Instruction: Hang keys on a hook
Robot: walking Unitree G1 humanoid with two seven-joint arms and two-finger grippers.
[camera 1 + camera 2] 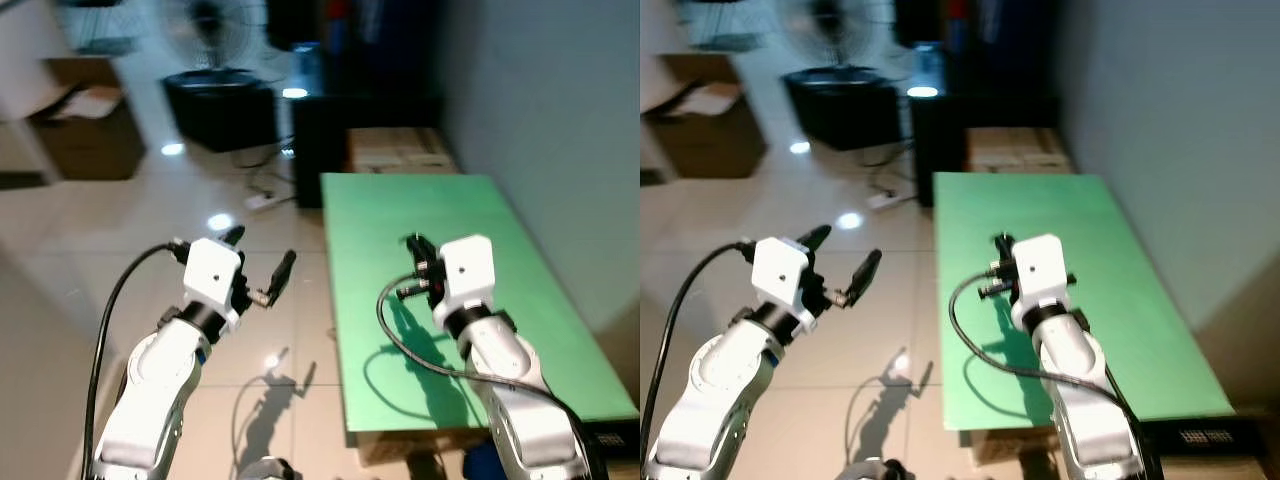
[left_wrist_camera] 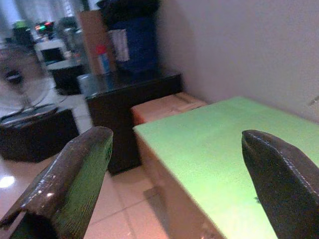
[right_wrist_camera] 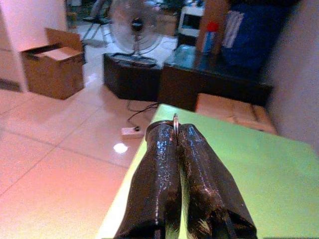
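Observation:
My right gripper (image 1: 415, 243) is held above the green table (image 1: 470, 210), near its left edge, with the fingers pressed together. In the right wrist view a thin metal key ring (image 3: 175, 119) pokes out between the shut fingertips (image 3: 162, 134); the keys themselves are hidden. My left gripper (image 1: 262, 250) hangs over the tiled floor to the left of the table, its fingers (image 2: 84, 159) spread wide with nothing between them. A grey wall (image 1: 560, 110) runs along the table's right side.
Beyond the table's far end lie a flat cardboard box (image 1: 395, 150) and a dark cabinet (image 1: 318, 150). A fan (image 1: 210, 30) on a black base, a power strip (image 1: 262, 200) with its cable, and an open cardboard box (image 1: 85, 125) stand on the glossy floor.

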